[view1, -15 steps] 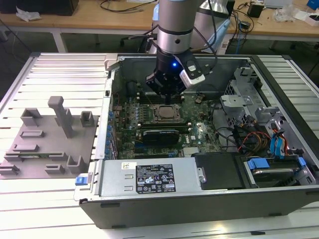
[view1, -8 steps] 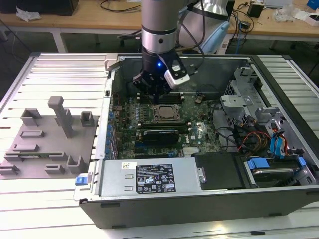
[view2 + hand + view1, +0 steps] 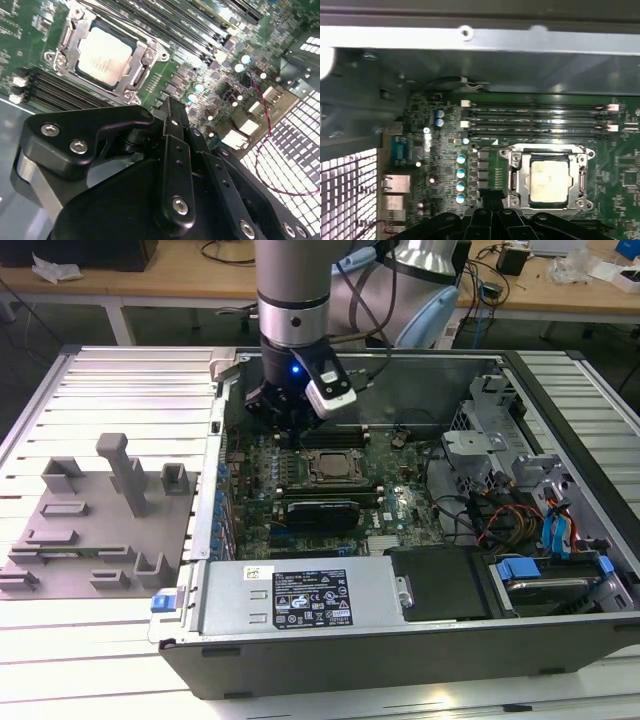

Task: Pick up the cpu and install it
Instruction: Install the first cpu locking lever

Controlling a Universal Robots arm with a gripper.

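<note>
Install step: cpu (image 3: 330,468) judged already seated; gripper (image 3: 290,436) empty.
Exterior view: gripper low inside computer case (image 3: 400,670), just beside cpu. Second wrist view: gripper (image 3: 171,106) pressed together, pinching nothing; cpu (image 3: 102,54) flat within socket frame (image 3: 145,54). First wrist view: cpu (image 3: 549,181) apart from gripper (image 3: 492,199). Next move: clearance from socket frame required.
</note>
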